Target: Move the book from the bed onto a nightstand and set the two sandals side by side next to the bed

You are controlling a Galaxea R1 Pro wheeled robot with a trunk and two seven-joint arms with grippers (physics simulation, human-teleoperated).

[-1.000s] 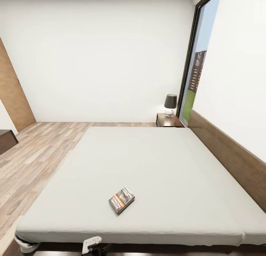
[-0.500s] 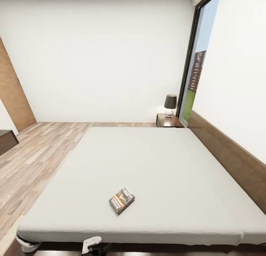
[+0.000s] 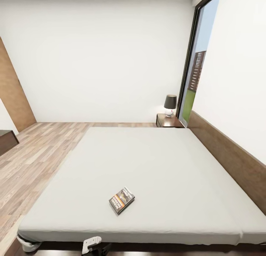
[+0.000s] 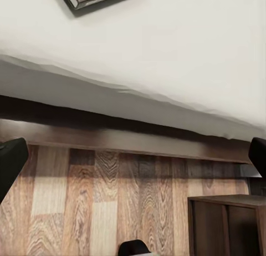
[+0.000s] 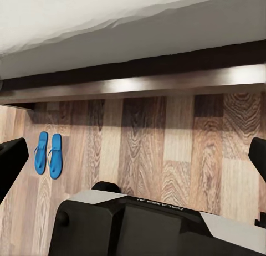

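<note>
You are parked at the near edge of the bed [image 3: 147, 163], and the book [image 3: 121, 200] lies flat on the pale mattress close to that edge, a little left of centre, turned at a slant. Both hands hang low over the wood floor [image 5: 183, 156] beside the bed frame: the left hand [image 4: 133, 156] is released, its dark fingertips spread wide with nothing between them, and the right hand [image 5: 133, 156] is likewise wide apart and empty. The two sandals [image 5: 48, 153] lie side by side on the floor next to the bed, so that half already looks done. The book comes first, I judge: raise the left hand clear of the mattress edge before reaching in, turn the wrist to match the book's slant, and close across its narrow side. The nightstand [image 3: 168, 121] with the lamp [image 3: 170, 105] stands at the far right corner, well apart, so expect to use the other one on this near side, to the right.
</note>
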